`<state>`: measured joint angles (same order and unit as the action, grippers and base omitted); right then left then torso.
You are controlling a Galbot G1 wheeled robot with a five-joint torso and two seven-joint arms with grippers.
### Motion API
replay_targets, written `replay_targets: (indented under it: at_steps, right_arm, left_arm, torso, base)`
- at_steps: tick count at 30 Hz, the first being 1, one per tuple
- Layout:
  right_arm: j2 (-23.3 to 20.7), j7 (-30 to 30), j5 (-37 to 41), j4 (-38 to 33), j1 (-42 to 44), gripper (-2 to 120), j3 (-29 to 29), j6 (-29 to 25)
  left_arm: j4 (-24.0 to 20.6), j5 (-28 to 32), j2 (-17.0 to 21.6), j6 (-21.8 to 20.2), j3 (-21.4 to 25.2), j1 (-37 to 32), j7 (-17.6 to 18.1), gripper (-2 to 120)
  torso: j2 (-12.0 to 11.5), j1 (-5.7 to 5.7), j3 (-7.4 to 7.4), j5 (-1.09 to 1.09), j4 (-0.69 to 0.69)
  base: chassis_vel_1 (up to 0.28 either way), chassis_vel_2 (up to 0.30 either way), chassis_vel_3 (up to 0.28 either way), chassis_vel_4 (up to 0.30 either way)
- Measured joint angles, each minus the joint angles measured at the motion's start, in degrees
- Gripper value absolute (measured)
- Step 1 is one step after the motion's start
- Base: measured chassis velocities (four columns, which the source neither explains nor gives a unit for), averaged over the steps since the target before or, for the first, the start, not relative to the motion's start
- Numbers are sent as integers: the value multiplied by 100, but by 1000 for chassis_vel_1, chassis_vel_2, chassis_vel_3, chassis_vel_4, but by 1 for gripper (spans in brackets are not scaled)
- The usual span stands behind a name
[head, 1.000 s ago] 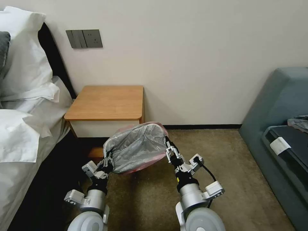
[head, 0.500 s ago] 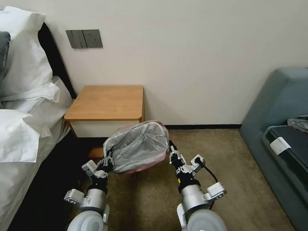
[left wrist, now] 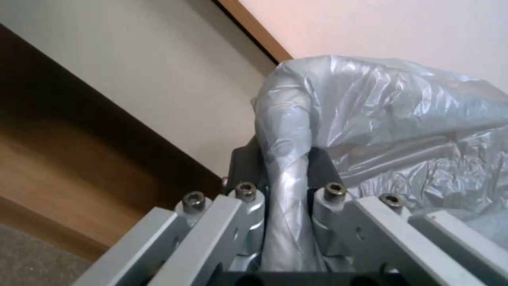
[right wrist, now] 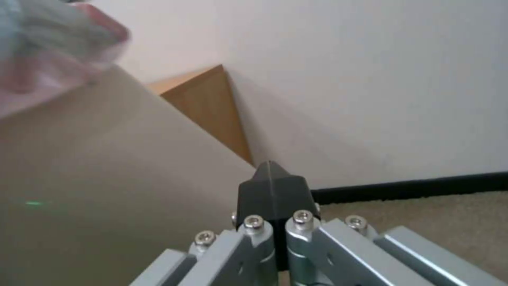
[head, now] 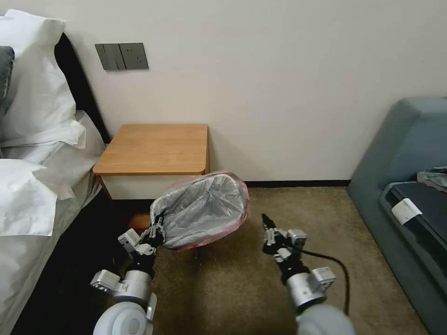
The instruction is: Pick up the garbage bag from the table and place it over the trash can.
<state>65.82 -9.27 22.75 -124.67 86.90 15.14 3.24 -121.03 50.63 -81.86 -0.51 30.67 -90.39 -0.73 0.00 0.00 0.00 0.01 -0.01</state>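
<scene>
The right claw (head: 266, 222) has let go and pulled back; it is pinched shut on nothing. The left claw (head: 157, 231) still squeezes the garbage bag (head: 200, 210) at its edge. The bag sits over the trash can (right wrist: 106, 167), beside the table (head: 153, 148). One side looks done.

No legible text, brand, number or sign is found in any view. The white tag (head: 406, 210) on the dark case at the right edge carries no readable print. The grey wall plate (head: 122, 56) is unmarked.
</scene>
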Motion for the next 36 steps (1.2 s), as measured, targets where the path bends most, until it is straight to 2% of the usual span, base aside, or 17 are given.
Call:
replay_targets:
  at_steps: [4,5,6,7,8,10,11,14,15,17,22,25,27,29,30,34,36]
  right_arm:
    - [-508,150,661,7,-213,0,102,-10]
    - [-508,150,661,7,-213,0,102,-10]
    - [-647,222,1427,-91,-274,-2,107,30]
    - [-752,208,2185,-205,-346,3,109,125]
    - [-752,208,2185,-205,-346,3,109,125]
    - [-905,127,3543,-382,-517,14,96,226]
    - [-905,127,3543,-382,-517,14,96,226]
    - [-804,171,4318,-518,-626,28,-25,138]
    - [-804,171,4318,-518,-626,28,-25,138]
    - [-648,316,4461,-586,-552,38,-108,99]
    - [-514,731,4551,-559,-385,52,-141,50]
    - [-441,972,4584,-558,-263,68,-147,-17]
    - [-430,980,4575,-564,-248,70,-143,-25]
    - [-409,1009,4445,-553,-170,82,-76,-118]
    - [-409,1009,4445,-553,-170,82,-76,-118]
    - [-365,977,4389,-551,-43,98,15,-311]
    - [-300,974,4421,-610,2,100,13,-363]
  left_arm:
    - [69,314,102,-48,81,-5,-105,4]
    - [69,314,102,-48,81,-5,-105,4]
    - [97,388,122,-60,96,-19,-172,4]
    - [116,469,140,-76,112,-37,-257,4]
    - [116,469,140,-76,112,-37,-257,4]
    - [155,602,160,-106,135,-65,-450,4]
    - [155,602,160,-106,135,-65,-450,4]
    - [250,846,160,-155,136,-78,-687,4]
    - [250,846,160,-155,136,-78,-687,4]
    - [317,953,140,-162,137,-102,-775,4]
    - [354,1067,132,-173,141,-148,-855,4]
    - [397,1078,119,-177,141,-158,-896,4]
    - [410,1077,117,-177,141,-157,-896,4]
    - [467,1059,106,-177,136,-149,-896,4]
    - [467,1059,106,-177,136,-149,-896,4]
    - [522,1041,95,-161,129,-139,-897,4]
    - [533,1038,87,-154,129,-138,-896,4]
  torso:
    - [0,0,0,1,0]
    - [0,0,0,1,0]
    - [0,0,0,1,0]
    - [0,0,0,0,0]
    - [0,0,0,0,0]
    - [0,0,0,0,1]
    - [0,0,0,0,1]
    - [0,0,0,0,1]
    - [0,0,0,0,1]
    - [0,0,0,-1,1]
    - [0,0,0,-1,0]
    - [0,0,0,-1,0]
    - [0,0,0,-1,0]
    - [0,0,0,-2,1]
    - [0,0,0,-2,1]
    - [0,0,0,-2,0]
    - [0,0,0,-1,1]
  base:
    - [0,0,0,0]
    - [0,0,0,0]
    - [0,0,0,0]
    - [0,0,0,0]
    - [0,0,0,0]
    - [0,0,0,0]
    - [0,0,0,0]
    - [0,0,0,0]
    - [0,0,0,0]
    - [0,0,0,0]
    - [0,0,0,0]
    - [0,0,0,0]
    - [0,0,0,0]
    - [0,0,0,0]
    - [0,0,0,0]
    - [0,0,0,0]
    - [0,0,0,0]
